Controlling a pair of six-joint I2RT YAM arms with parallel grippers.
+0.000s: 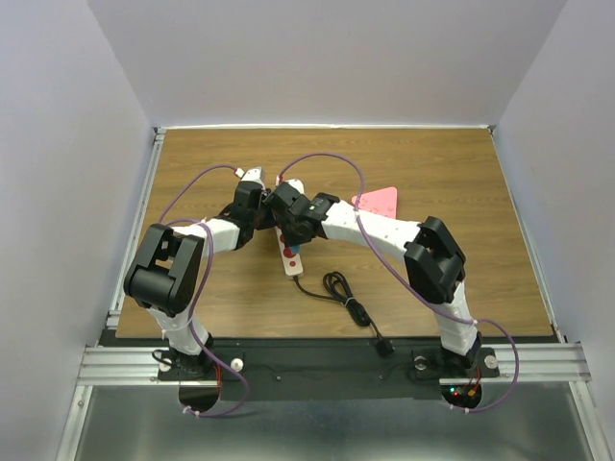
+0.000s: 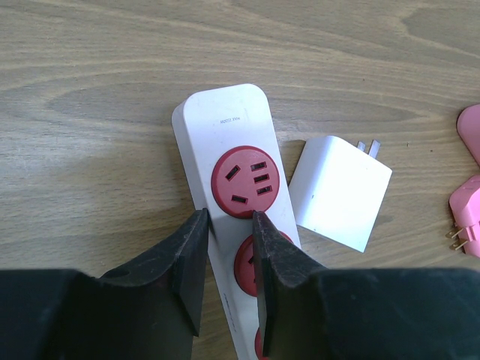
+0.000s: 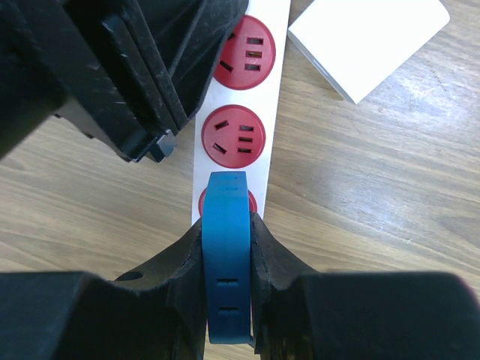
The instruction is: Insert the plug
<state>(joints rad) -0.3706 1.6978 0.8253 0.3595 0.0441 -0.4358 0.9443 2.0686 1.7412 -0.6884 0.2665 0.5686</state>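
Nearest us, our right gripper (image 3: 226, 225) is clenched on the flat blue plastic plug (image 3: 226, 255), holding it over the nearest red socket of the long white power strip (image 3: 238, 96), apparently lined up for pressing in. Just beyond, our left gripper (image 2: 226, 225) straddles the strip, seemingly to steady it; we cannot tell whether it actually clamps. A white cube charger (image 2: 341, 191) lies just right of the far end

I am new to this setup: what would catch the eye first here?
The blue plug, clamped in the right end effector, hangs over the white, red-socketed power strip at mid-table. Beside it lies a white adapter; the left end effector sits over the strip.
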